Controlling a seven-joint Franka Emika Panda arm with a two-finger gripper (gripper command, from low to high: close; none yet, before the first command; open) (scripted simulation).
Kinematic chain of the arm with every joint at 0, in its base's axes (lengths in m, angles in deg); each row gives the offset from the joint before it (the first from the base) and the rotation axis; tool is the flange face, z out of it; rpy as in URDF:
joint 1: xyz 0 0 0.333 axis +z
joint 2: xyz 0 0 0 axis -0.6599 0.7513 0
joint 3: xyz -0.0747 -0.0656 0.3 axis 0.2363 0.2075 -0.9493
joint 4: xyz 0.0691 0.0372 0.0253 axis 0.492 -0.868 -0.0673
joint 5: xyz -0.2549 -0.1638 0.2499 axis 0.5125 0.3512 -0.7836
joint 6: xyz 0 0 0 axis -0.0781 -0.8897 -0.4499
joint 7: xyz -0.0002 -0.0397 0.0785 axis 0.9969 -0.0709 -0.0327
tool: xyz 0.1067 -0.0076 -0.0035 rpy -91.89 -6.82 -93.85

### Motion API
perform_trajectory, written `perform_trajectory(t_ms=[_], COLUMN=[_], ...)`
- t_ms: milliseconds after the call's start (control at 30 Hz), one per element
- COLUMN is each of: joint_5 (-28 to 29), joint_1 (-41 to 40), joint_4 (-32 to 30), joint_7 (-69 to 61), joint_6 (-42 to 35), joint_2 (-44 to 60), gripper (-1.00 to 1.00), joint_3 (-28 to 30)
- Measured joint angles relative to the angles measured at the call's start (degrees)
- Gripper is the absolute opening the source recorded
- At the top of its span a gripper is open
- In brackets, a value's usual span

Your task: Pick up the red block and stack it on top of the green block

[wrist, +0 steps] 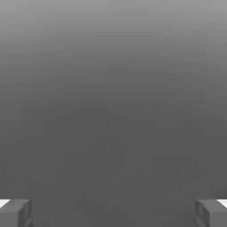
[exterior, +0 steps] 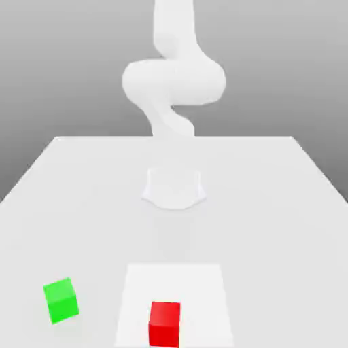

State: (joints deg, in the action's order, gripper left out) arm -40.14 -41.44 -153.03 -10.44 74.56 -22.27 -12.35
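The red block (exterior: 164,323) stands on the white table (exterior: 272,224) near its front edge, a little to the exterior view's left of the middle. The green block (exterior: 61,300) sits apart from it, further to the exterior view's left, turned slightly on the table. My arm (exterior: 173,81) rises from the middle of the table and runs up out of the picture. In the hand view my gripper (wrist: 113,213) is open, its grey fingertips (wrist: 15,213) far apart with only plain grey background between them.
The arm's round base (exterior: 174,187) sits at the table's centre. A lighter square patch (exterior: 197,285) marks the table's surface under and around the red block. The table's far edge runs behind the base.
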Motion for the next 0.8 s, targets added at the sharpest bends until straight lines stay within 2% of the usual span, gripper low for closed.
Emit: perform_trajectory(t_ms=[800], joint_5=[-0.2], joint_1=[-1.2], joint_4=[-9.0], joint_7=[1.2], joint_6=[19.2], joint_2=[50.2], gripper=[0.00], joint_3=[0.4])
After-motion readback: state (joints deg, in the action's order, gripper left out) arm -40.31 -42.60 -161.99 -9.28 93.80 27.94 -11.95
